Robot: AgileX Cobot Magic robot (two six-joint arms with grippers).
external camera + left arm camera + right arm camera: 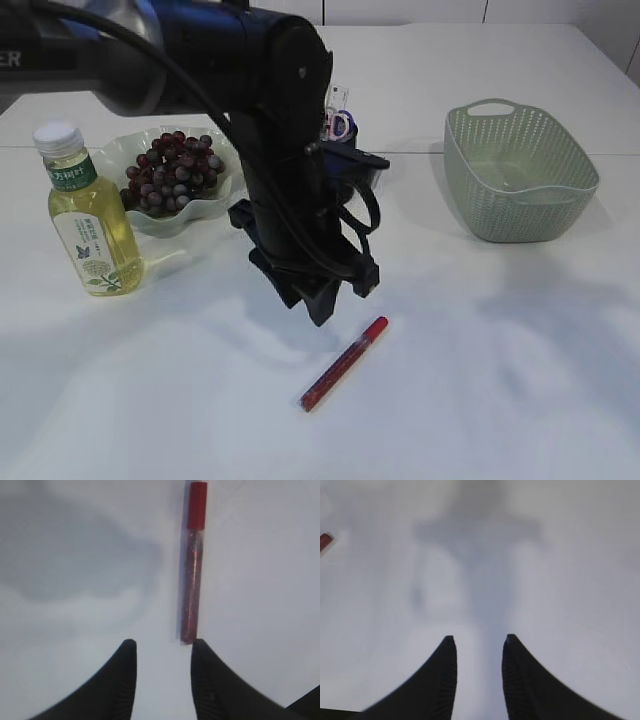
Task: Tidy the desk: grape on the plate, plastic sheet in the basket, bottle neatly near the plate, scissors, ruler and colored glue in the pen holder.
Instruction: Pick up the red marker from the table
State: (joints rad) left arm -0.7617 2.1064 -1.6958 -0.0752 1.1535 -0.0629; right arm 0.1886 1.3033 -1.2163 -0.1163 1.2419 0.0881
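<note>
The colored glue (345, 363), a red glitter tube with a red cap, lies slantwise on the white table. My left gripper (330, 300) hangs just above and behind it, open and empty. In the left wrist view the glue (192, 565) runs straight ahead, its near end at my right fingertip (200, 647). My right gripper (477, 642) is open over bare table, with the glue's red tip (325, 540) at the far left edge. Grapes (170, 172) sit on the green plate (222, 195), and the bottle (88, 215) stands upright to its left. Scissors (338, 123) stick out of the dark pen holder (355, 160). I cannot make out the ruler or the plastic sheet.
A green woven basket (520, 175) stands at the back right. My left arm (280, 130) hides most of the pen holder. White tabletop stretches in front of and to the right of the glue.
</note>
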